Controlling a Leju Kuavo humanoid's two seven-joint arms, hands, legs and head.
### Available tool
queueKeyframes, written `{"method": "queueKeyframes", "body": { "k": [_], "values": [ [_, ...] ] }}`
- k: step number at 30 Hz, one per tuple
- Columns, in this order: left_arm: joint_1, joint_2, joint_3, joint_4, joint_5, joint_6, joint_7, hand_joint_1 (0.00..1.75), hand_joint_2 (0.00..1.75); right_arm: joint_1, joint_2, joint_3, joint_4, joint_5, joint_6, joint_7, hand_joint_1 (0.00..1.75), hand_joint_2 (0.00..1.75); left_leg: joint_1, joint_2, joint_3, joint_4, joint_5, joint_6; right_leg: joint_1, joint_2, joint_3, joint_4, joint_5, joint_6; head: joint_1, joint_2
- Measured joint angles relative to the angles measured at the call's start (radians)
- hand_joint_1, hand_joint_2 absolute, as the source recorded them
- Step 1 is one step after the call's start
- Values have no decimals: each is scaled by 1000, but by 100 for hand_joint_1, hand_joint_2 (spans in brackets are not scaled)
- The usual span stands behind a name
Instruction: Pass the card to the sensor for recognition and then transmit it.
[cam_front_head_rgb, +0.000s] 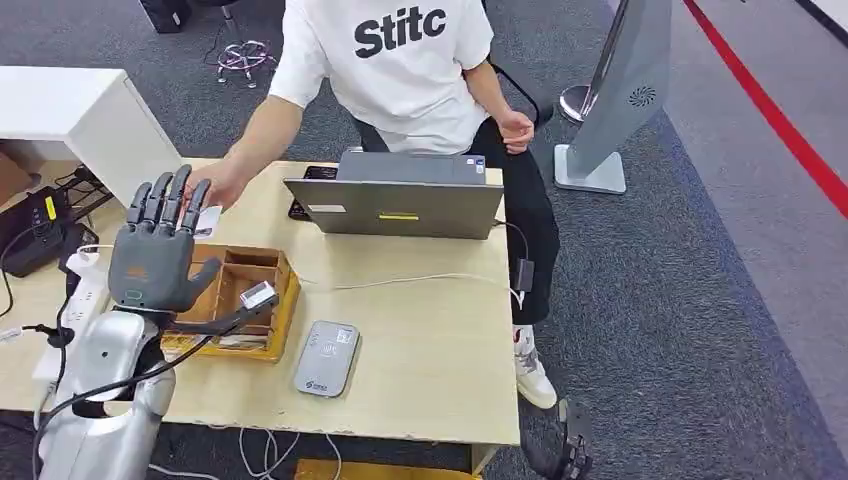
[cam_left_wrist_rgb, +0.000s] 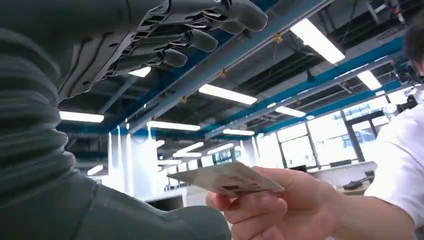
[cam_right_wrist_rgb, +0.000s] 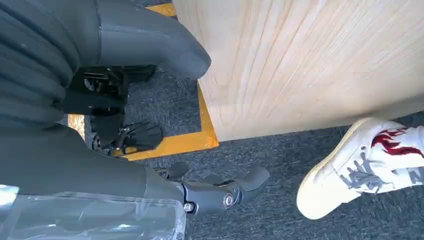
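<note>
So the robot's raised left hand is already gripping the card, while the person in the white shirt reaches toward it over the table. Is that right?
Not quite. The left hand is raised with its fingers apart and holds nothing. The card is in the person's hand, which offers it just below the robot's fingers, as the left wrist view shows. The rest stands: the person in the white shirt reaches toward it over the table.

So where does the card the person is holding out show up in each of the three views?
Head view: the card is a small white rectangle in the person's hand, just beyond the left robot hand, over the table's far left part.
Left wrist view: low centre, seen nearly edge-on, pinched in the person's hand.
Right wrist view: I cannot find it there.
Shared landmark: the person's hand holding the card, in the head and left wrist views.
</note>
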Motion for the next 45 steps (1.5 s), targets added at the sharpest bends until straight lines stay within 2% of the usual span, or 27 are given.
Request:
{"method": "queueKeyframes", "body": {
  "k": [3,4,5,14,32,35,39,45],
  "values": [
    [-13,16,-29,6,-23,0,21,2,175,-2,1,0,1,-2,0,0,0,175,0,0,0,0,0,0,0,0,0,0,0,0,0,0],
    [-15,18,-35,8,-28,0,26,23,175,-2,1,0,2,-2,0,0,0,175,0,0,0,0,0,0,0,0,0,0,0,0,0,0],
    [-16,21,-41,10,-30,0,32,175,175,-2,2,0,2,-2,0,0,0,175,0,0,0,0,0,0,0,0,0,0,0,0,0,0],
    [-20,28,-71,28,-27,-8,43,175,175,-2,2,0,4,-6,0,0,0,175,0,0,0,0,0,0,0,0,0,0,0,0,1,0],
    [-15,31,-80,54,7,-13,40,175,175,-2,2,0,4,-8,0,-2,0,175,0,0,-1,0,0,0,0,0,-1,0,0,0,1,0],
    [-5,26,-86,55,43,-13,18,175,175,-2,2,0,4,-13,0,-3,0,175,0,0,-1,0,0,0,0,0,-1,0,0,0,1,0],
    [38,3,-114,61,64,-10,-7,175,175,-2,2,0,4,-20,0,-3,0,175,0,0,-1,0,0,1,0,0,-1,-1,0,0,1,0],
    [67,-19,-207,121,71,-10,-23,175,175,-2,2,3,4,-20,0,-2,0,175,0,0,-2,0,0,1,0,0,-1,-1,0,0,1,0]
  ]
}}
